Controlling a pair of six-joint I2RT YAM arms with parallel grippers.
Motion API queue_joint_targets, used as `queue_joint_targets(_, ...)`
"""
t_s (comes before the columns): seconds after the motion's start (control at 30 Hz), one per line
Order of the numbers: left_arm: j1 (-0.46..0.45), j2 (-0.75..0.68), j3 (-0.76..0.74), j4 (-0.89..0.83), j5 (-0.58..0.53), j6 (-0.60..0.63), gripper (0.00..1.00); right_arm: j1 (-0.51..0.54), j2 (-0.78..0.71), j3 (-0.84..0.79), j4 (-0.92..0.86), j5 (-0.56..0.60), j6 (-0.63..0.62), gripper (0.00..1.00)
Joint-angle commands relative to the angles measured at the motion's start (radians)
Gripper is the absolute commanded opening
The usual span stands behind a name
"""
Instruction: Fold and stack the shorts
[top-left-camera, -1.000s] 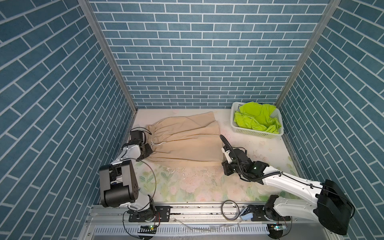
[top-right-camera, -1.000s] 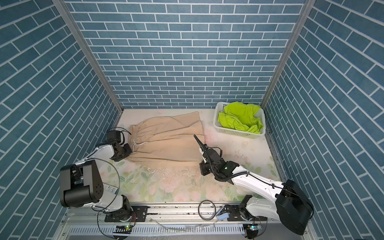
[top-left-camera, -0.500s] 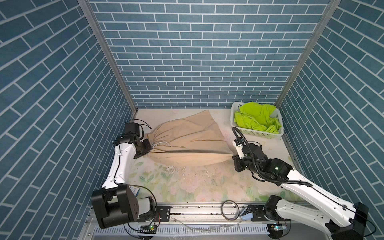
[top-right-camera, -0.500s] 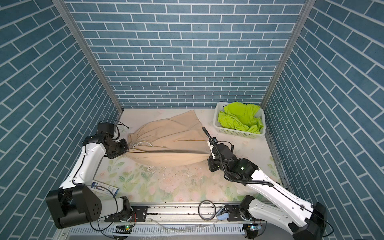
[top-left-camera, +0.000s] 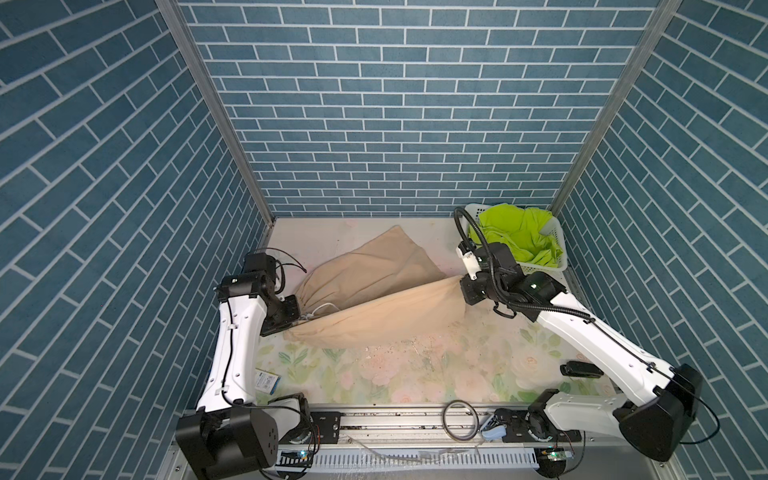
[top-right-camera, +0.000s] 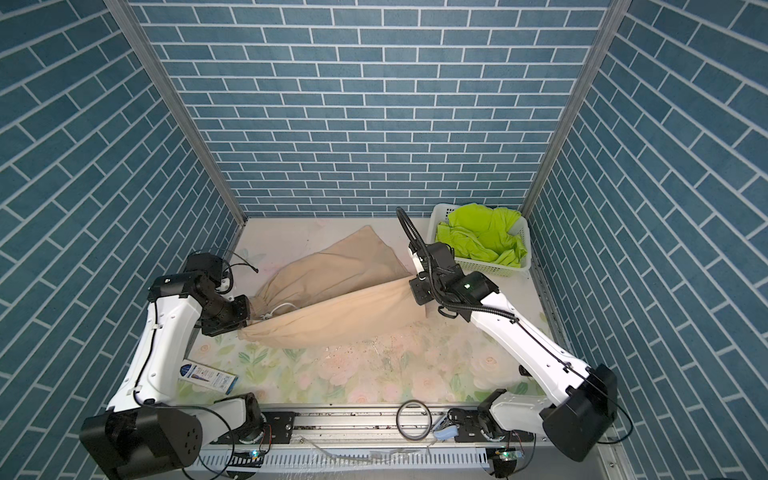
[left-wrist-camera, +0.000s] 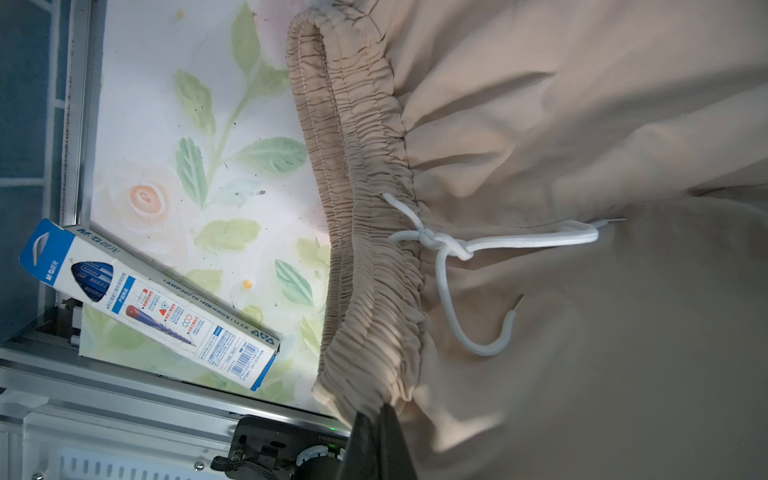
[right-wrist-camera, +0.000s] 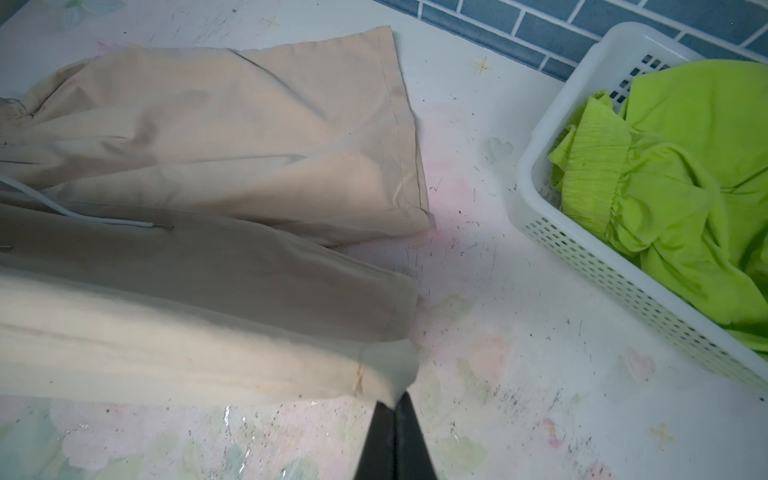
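Okay, we compare with a second back: then the beige shorts (top-left-camera: 374, 309) lay flat on the floral table (top-left-camera: 415, 374) with both arms low at the near edge. Now both arms have risen and that near edge hangs taut between them, off the table. The far leg still lies flat behind it.

The left gripper (left-wrist-camera: 380, 409) is pinched shut on the waistband corner, jaws together with gathered fabric between them. The white drawstring (left-wrist-camera: 457, 249) dangles loose just beside. The right gripper (right-wrist-camera: 395, 401) is likewise clamped tight, on the hem corner of the lifted leg. In both top views the cloth runs as a sagging band from one grip to the other.

We read this as the first fold under way, near leg being carried over the far leg. It is not laid down yet, so nothing counts as folded.

The lime-green shorts (top-left-camera: 519, 237) sit bunched in the white basket (right-wrist-camera: 582, 257), same as before, untouched. A pencil box (left-wrist-camera: 149, 303) lies near the left arm's base.
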Motion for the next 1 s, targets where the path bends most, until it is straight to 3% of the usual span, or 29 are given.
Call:
queue_joint_targets(0.0,0.005,0.027,0.029,-0.010,-0.063,0.024,0.01,-0.049,0.070,0.092,0.082,-0.065,-0.100,0.00)
queue_joint_targets(0.27,0.012,0.130,0.027,0.065,-0.113,0.003,0.00,-0.121,0.298,0.242,0.141,-0.155,-0.155,0.00)
queue_joint_targets(0.97,0.047,0.483,0.213,0.181,-0.143,0.028,0.00,-0.195,0.680,0.540,0.214,-0.300,-0.182,0.00)
